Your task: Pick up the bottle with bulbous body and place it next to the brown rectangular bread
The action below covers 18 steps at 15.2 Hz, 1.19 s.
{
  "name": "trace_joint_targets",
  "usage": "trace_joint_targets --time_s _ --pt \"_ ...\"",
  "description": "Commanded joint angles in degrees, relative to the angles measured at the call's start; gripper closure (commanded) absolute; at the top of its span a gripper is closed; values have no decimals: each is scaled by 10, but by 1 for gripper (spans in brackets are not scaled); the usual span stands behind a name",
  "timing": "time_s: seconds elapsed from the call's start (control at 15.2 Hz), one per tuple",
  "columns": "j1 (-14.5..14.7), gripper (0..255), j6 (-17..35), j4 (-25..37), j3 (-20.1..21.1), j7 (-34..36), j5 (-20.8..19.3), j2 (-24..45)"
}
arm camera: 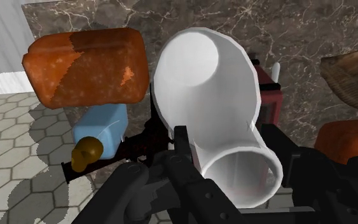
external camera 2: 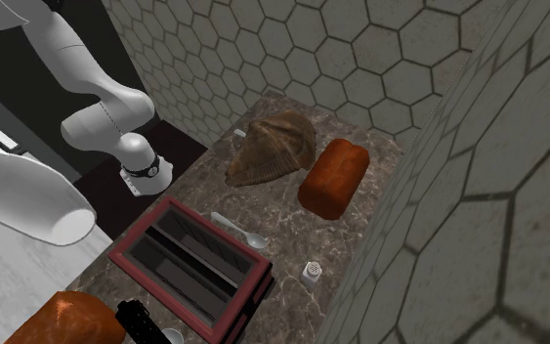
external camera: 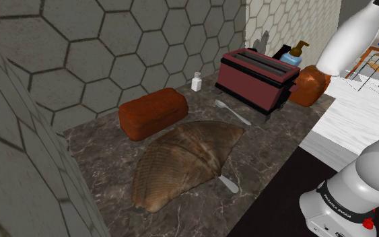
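Where the veined counter [external camera: 265, 153] begins: one ribbed, fan-shaped mat [external camera: 184, 161], two utensils [external camera: 233, 112]; at mat's 11 o'clock, one block-shaped brown loaf [external camera: 153, 112]; one boxy red toaster [external camera: 256, 79]; at its 1 o'clock, one bulbous blue bottle [external camera: 293, 55] beside one orange loaf [external camera: 310, 85]. Gripper [arm camera: 199, 184] state: closed around a white object.

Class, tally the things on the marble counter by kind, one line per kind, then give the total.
Bread loaves: 2
Toaster: 1
Blue pump bottle: 1
White shaker: 1
Utensils: 2
Brown ribbed shell-like thing: 1
Black object: 1
Total: 9
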Motion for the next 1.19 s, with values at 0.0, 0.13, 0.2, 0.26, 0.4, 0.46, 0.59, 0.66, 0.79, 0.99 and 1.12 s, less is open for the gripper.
trace_joint_targets --time_s 0.0,0.13,0.2,0.26,0.4,0.46,0.59,0.66,0.79,0.99,1.12 --pt "-2 255 15 -24 -1 0 -3 -11" --pt "-4 255 28 -48 -1 1 -5 -20" --pt "-5 255 35 -59 -1 1 -6 -25" --pt "-6 255 42 -71 -1 1 -7 -30" --pt "-8 255 56 -93 -2 2 -9 -39" --pt "-9 255 63 -104 -2 2 -10 -43" --pt "-11 255 76 -126 -3 3 -13 -51" --pt "-12 255 83 -137 -4 3 -14 -55" --pt "-14 255 96 -158 -5 3 -16 -63" --pt "-17 255 116 -188 -7 4 -20 -74" --pt "-19 255 129 -208 -8 4 -22 -80"
